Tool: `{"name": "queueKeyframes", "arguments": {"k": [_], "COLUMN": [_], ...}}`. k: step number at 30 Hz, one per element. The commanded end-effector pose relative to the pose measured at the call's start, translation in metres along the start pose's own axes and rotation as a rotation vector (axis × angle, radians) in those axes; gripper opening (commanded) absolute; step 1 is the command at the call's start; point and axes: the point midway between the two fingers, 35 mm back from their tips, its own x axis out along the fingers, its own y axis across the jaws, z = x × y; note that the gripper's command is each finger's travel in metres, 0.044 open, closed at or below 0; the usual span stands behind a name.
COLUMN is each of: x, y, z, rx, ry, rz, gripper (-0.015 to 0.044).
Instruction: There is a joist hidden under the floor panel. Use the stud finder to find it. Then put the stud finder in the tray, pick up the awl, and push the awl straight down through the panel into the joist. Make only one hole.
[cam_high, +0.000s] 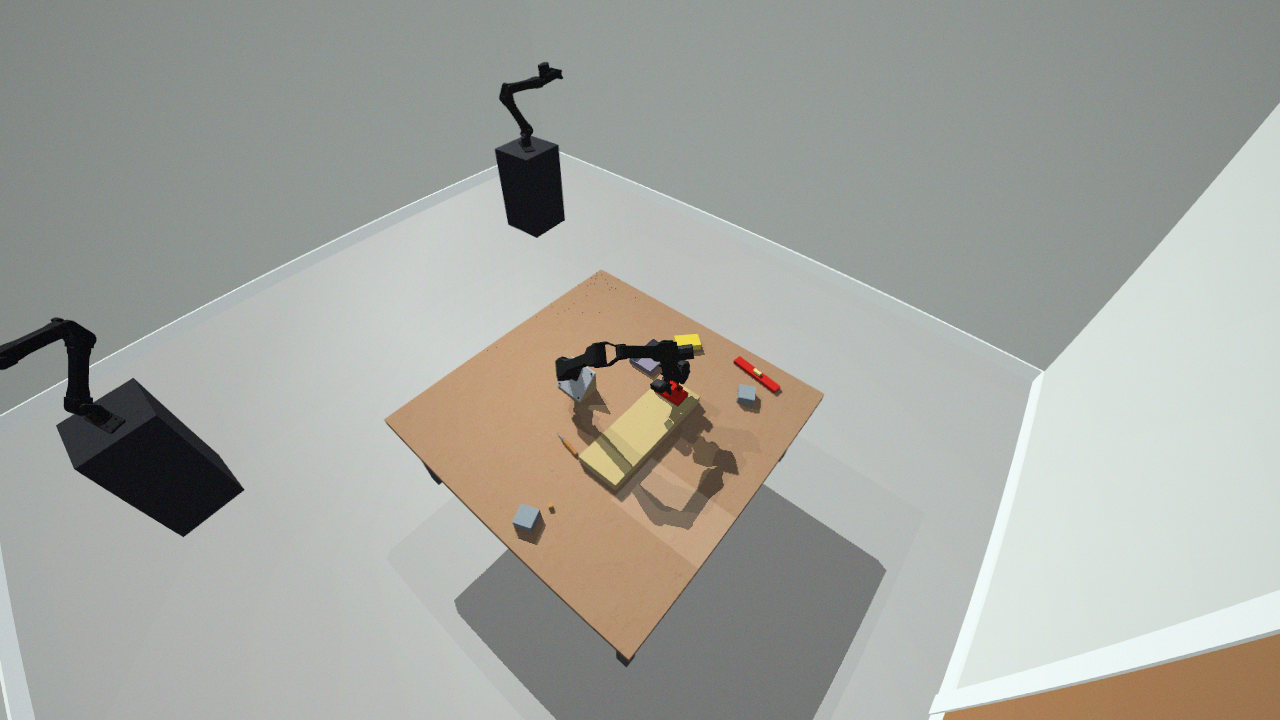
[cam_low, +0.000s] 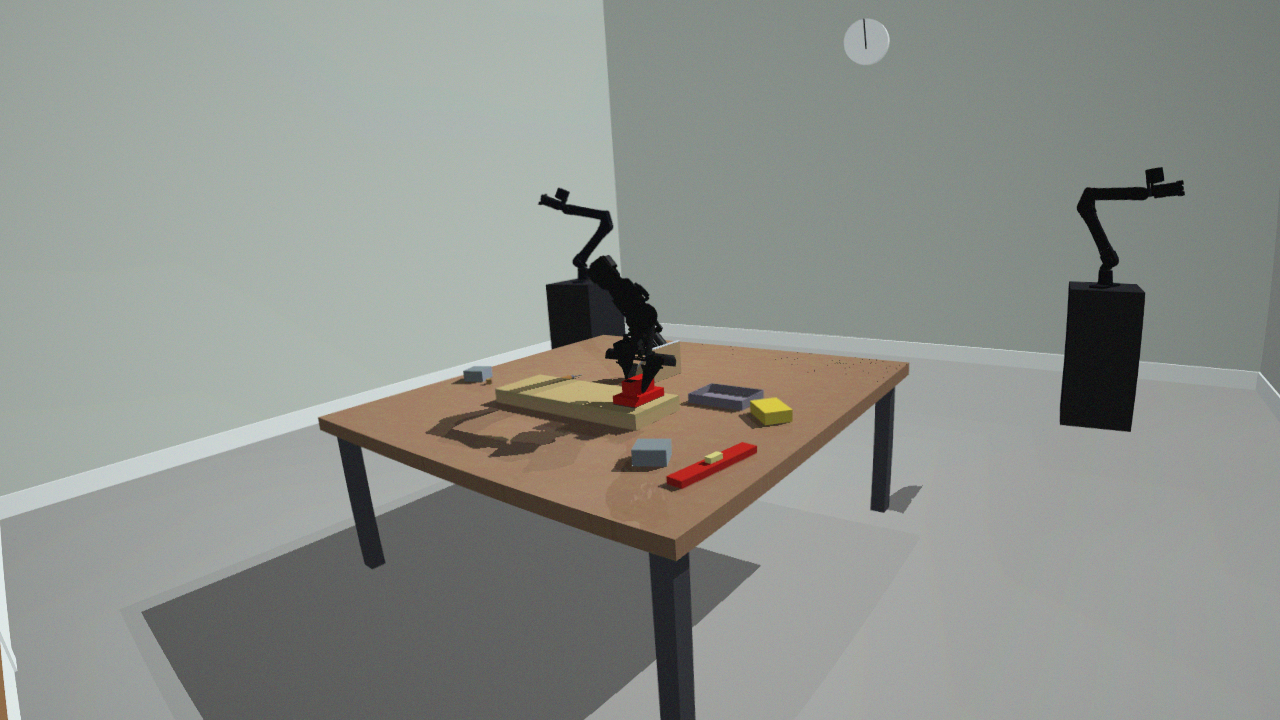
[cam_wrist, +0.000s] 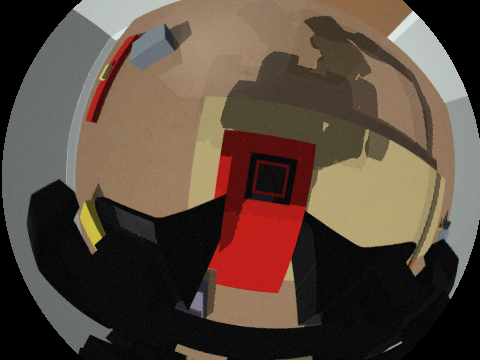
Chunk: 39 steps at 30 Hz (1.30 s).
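My gripper is shut on the red stud finder, which is upright on the pale yellow floor panel, close to the panel's end on the tray side. Whether its base touches the panel everywhere is too small to tell. Its square display is dark with a thin red outline in the wrist view. The awl, with an orange handle, lies on the table beside the panel's other end. The grey tray is empty; my arm partly covers it in the top view. The joist is hidden.
A yellow block is beside the tray. A red bar and a grey-blue block lie beyond the panel's tray-side end. Another grey-blue block and a tiny orange piece are past the awl.
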Motion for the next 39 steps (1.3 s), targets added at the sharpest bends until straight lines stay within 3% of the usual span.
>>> {"name": "queueKeyframes", "arguments": {"k": [1, 12, 39], "x": [0.000, 0.000, 0.002], "y": [0.006, 0.002, -0.071], "z": [-0.001, -0.001, -0.001], "rx": [0.005, 0.004, 0.002], "ry": [0.003, 0.003, 0.005], "rz": [0.004, 0.003, -0.002], "gripper": [0.0000, 0.0000, 0.0000]}}
